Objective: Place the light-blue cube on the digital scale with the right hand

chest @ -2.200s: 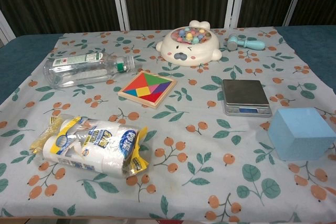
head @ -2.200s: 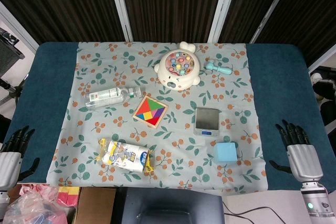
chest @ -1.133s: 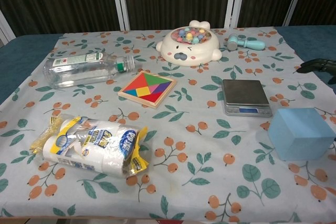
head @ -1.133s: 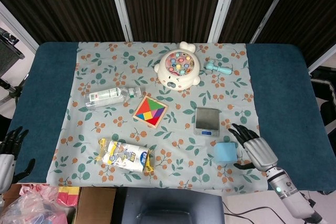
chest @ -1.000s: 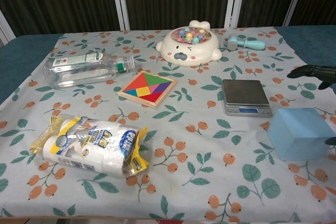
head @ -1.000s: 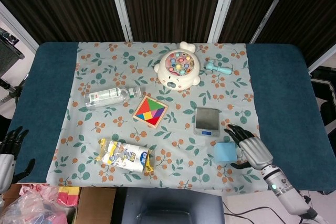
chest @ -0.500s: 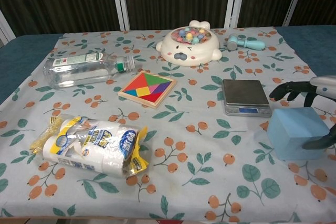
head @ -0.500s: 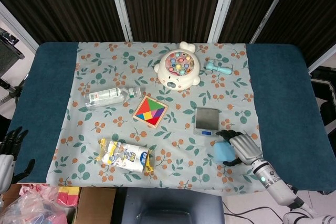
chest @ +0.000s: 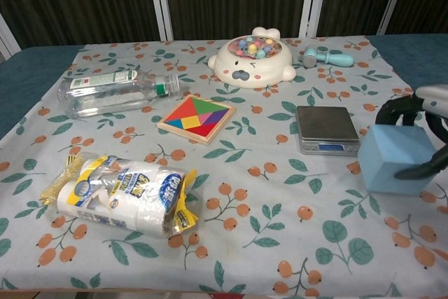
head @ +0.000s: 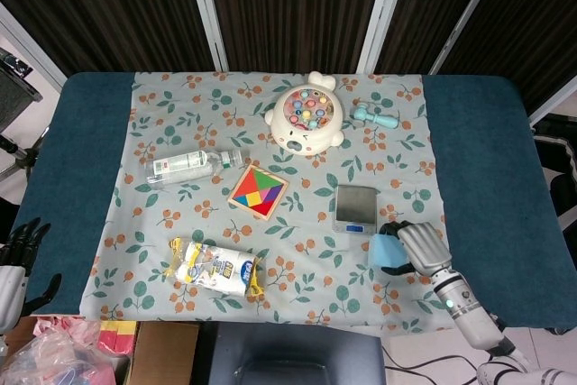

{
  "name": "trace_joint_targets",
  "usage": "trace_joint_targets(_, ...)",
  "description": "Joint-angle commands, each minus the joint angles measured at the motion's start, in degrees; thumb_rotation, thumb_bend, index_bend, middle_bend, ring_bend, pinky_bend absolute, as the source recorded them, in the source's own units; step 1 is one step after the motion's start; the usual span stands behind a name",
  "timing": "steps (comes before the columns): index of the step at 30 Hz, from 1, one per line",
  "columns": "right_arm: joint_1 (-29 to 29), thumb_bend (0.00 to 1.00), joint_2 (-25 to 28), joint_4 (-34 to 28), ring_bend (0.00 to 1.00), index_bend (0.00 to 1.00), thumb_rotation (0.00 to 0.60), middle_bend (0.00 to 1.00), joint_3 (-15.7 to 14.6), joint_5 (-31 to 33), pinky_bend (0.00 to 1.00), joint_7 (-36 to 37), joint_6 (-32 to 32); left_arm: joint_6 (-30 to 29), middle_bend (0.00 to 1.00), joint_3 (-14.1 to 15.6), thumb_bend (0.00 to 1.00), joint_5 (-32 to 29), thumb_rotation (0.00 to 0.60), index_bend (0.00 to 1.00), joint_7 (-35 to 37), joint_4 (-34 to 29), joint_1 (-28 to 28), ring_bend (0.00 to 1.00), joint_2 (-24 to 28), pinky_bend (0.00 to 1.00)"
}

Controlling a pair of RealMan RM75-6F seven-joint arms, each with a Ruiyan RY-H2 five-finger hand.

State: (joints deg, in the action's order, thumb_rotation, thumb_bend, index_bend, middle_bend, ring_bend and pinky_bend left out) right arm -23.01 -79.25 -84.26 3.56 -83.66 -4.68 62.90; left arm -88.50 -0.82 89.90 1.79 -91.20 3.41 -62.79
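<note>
The light-blue cube (head: pixel 382 249) (chest: pixel 393 160) is near the front right of the floral cloth, just in front and right of the digital scale (head: pixel 355 208) (chest: pixel 327 129). My right hand (head: pixel 422 247) (chest: pixel 424 107) grips the cube, fingers curled over its far top edge and thumb against its near right side. In the chest view the cube looks tilted, slightly raised off the cloth. The scale's platform is bare. My left hand (head: pixel 14 264) hangs off the table's front left corner with fingers spread, holding nothing.
A white fishing-game toy (head: pixel 307 118) and a toy hammer (head: pixel 376 115) lie at the back. A plastic bottle (head: pixel 194 165) lies on its side at the left, a tangram puzzle (head: pixel 259 192) in the middle, a wrapped tissue pack (head: pixel 216 264) front left.
My right hand came in from the table's right edge, closed around the cube and shifted it slightly up and toward the scale. The left hand stayed where it was.
</note>
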Motion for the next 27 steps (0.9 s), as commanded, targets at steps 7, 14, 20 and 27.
trace_joint_targets(7, -2.5, 0.43, -1.8, 2.4, 0.69, 0.80, 0.600, 0.67, 5.9, 3.2, 0.80, 1.9, 1.6, 0.3, 0.00, 0.1, 0.37, 0.1, 0.600, 0.05, -0.6, -0.1, 0.1, 0.02, -0.2, 0.25)
trace_joint_targets(14, -7.0, 0.43, -5.5, 8.3, 0.66, 0.79, 0.600, 0.67, 9.3, 6.9, 0.77, 2.2, -2.8, 0.6, 0.00, 0.1, 0.36, 0.0, 0.600, 0.05, -1.0, -0.2, 0.2, 0.02, -0.2, 0.25)
trace_joint_targets(20, -10.3, 0.43, -9.8, 15.2, 0.62, 0.74, 0.600, 0.67, 11.0, 9.6, 0.74, 2.9, -5.5, 0.7, 0.00, 0.0, 0.37, -0.3, 0.600, 0.05, -0.9, -0.2, 0.3, 0.02, -0.2, 0.25)
trace_joint_targets(27, -12.3, 0.43, -11.4, 18.2, 0.44, 0.52, 0.600, 0.50, 10.5, 8.9, 0.62, 7.4, -7.7, 0.8, 0.00, 0.0, 0.36, -0.3, 0.600, 0.05, -1.1, -0.2, 0.3, 0.02, -0.2, 0.25)
